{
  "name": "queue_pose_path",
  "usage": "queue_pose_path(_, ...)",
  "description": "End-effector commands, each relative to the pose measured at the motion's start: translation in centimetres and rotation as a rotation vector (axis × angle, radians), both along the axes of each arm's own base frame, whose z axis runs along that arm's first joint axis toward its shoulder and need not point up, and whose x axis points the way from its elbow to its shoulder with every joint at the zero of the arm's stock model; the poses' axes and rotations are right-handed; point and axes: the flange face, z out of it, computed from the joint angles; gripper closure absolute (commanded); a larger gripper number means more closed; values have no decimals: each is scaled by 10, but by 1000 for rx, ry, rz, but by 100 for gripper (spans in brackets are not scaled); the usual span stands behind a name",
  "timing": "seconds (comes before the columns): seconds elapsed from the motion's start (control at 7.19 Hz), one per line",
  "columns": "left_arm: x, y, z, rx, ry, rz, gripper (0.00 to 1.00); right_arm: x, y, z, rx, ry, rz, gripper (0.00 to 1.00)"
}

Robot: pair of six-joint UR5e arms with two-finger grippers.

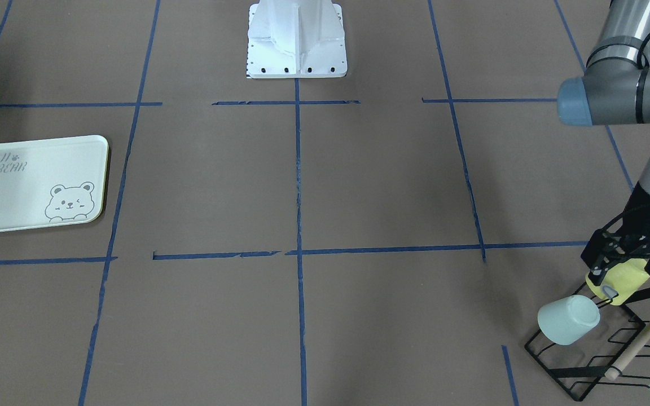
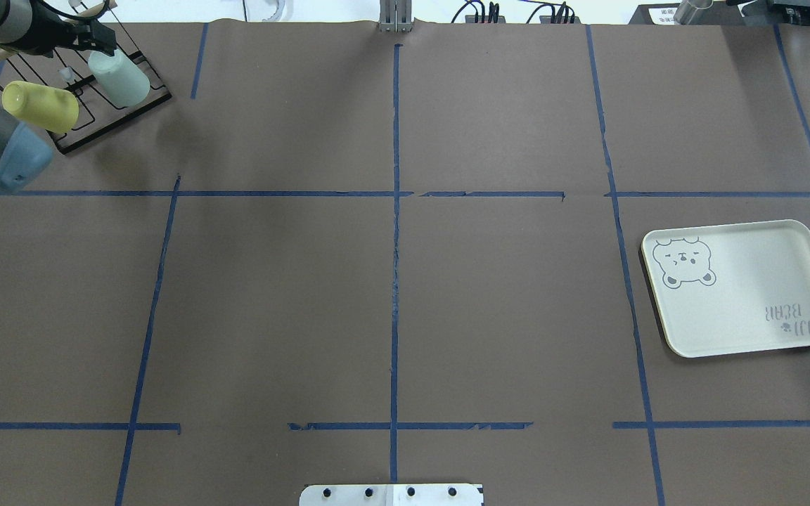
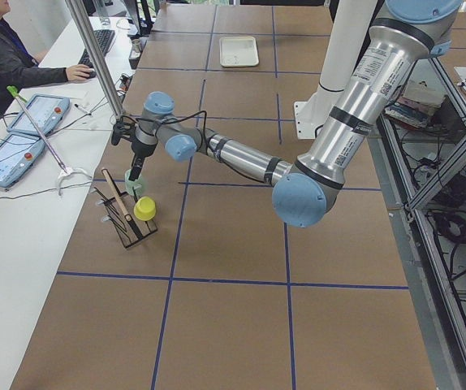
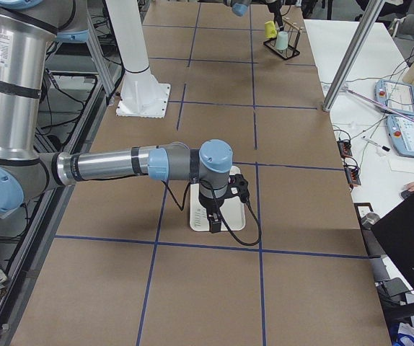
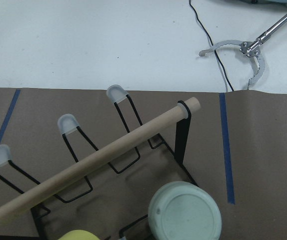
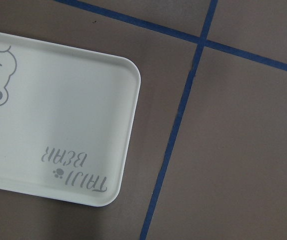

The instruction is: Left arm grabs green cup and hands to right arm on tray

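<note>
The green cup [image 1: 569, 320] sits upside down and tilted on a peg of a black wire rack [image 1: 584, 366], at the table's far corner on my left side. It also shows in the overhead view [image 2: 120, 77] and the left wrist view [image 5: 185, 212], bottom face up. My left gripper [image 1: 613, 275] hovers just above the rack, beside the green cup, open and empty. The tray [image 2: 749, 281] lies flat and bare on my right side. My right gripper [image 4: 211, 216] hangs beside the tray [image 6: 58, 125]. I cannot tell whether it is open or shut.
A pale yellow cup [image 1: 625, 282] with a loop handle sits on the same rack, right by the left gripper. A wooden rod [image 5: 98, 160] tops the rack. The white robot base [image 1: 297, 39] stands mid-table. An operator [image 3: 6, 49] sits at the side desk.
</note>
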Motion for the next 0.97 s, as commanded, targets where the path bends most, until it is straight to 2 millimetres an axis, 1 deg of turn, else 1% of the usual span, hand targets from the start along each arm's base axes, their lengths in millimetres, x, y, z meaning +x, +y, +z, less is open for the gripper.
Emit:
queue_pose_path(0.0,17,-14,5,13,-16,-26,0,0,1,3,-5,1,0,0)
queue_pose_path(0.14,26,-16,19,10,-17,-20,0,0,1,2,-4,1,0,0)
queue_pose_path(0.28,29,-21,22,4,-19,-17,0,0,1,2,-6,-1,0,0)
queue_pose_path(0.56,48,-19,23,-1,-22,6,0,0,1,3,-7,1,0,0)
queue_pose_path(0.7,49,-19,22,-1,-22,8,0,0,2,5,-10,1,0,0)
queue_pose_path(0.83,54,-17,26,-7,-27,17,0,0,2,5,-9,1,-1,0)
